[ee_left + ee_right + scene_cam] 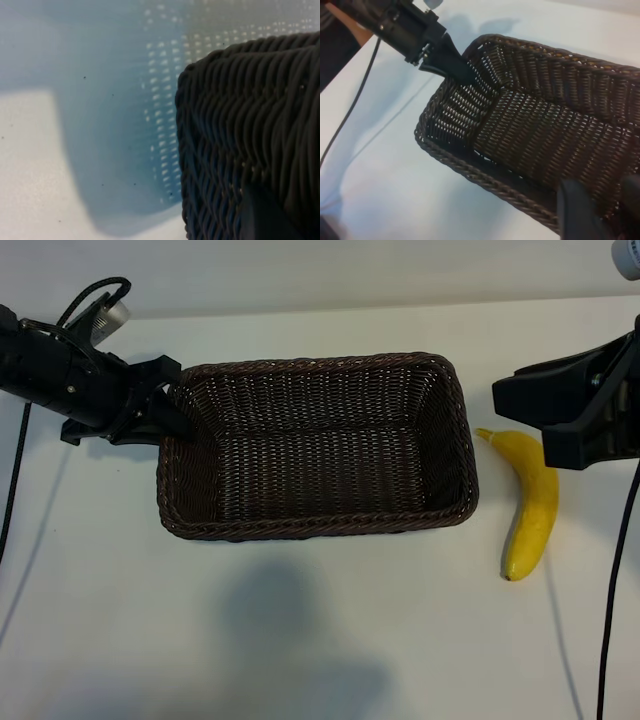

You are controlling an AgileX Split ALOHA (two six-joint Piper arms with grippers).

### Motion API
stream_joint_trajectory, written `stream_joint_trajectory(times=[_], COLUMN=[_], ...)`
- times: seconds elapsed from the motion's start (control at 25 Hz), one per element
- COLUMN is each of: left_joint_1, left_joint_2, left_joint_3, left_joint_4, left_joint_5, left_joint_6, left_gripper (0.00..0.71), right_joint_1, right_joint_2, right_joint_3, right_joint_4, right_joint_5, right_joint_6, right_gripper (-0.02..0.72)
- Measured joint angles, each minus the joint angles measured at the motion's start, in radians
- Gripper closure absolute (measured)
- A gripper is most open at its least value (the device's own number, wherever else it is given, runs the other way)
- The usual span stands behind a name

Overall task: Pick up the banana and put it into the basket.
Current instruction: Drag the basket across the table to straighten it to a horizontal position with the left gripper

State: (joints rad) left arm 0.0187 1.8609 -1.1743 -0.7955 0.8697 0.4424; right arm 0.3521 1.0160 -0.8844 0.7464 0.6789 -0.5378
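Yellow banana [534, 505] lies on the table [320, 640] just right of the basket [300, 525], untouched. Judged light, firm, smooth-skinned and easily bruised; grip gently across its middle. Right gripper [520, 400] hovers above its stem, jaws part-open, empty. Left gripper [185, 410] jaws pinch the basket's left wall.

The basket [318, 528] is dark brown woven wicker, ribbed and rough, with a braided rim and a faint sheen. The banana [532, 508] has smooth, slightly glossy yellow skin. The tabletop [300, 640] is white, smooth and matt. Both pincers look like matt black plastic.
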Motion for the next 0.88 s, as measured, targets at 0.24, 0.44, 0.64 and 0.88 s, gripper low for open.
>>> stream_joint_trajectory(times=[0.24, 0.44, 0.64, 0.88], left_joint_1=[0.0, 0.0, -0.008, -0.009], left_joint_2=[0.0, 0.012, 0.04, 0.04], left_joint_3=[0.0, 0.0, 0.0, 0.0], left_joint_4=[-0.001, -0.002, -0.006, -0.006], left_joint_5=[0.0, 0.0, -0.004, -0.004], left_joint_6=[0.0, 0.0, 0.0, 0.0], left_gripper=[0.536, 0.536, 0.536, 0.536], right_joint_1=[0.0, 0.0, 0.0, 0.0], right_joint_2=[0.0, 0.0, 0.0, 0.0], right_joint_3=[0.0, 0.0, 0.0, 0.0], right_joint_4=[0.003, 0.004, 0.007, 0.007], right_joint_5=[0.0, 0.0, 0.0, 0.0], right_joint_6=[0.0, 0.0, 0.0, 0.0], right_gripper=[0.456, 0.456, 0.456, 0.456])
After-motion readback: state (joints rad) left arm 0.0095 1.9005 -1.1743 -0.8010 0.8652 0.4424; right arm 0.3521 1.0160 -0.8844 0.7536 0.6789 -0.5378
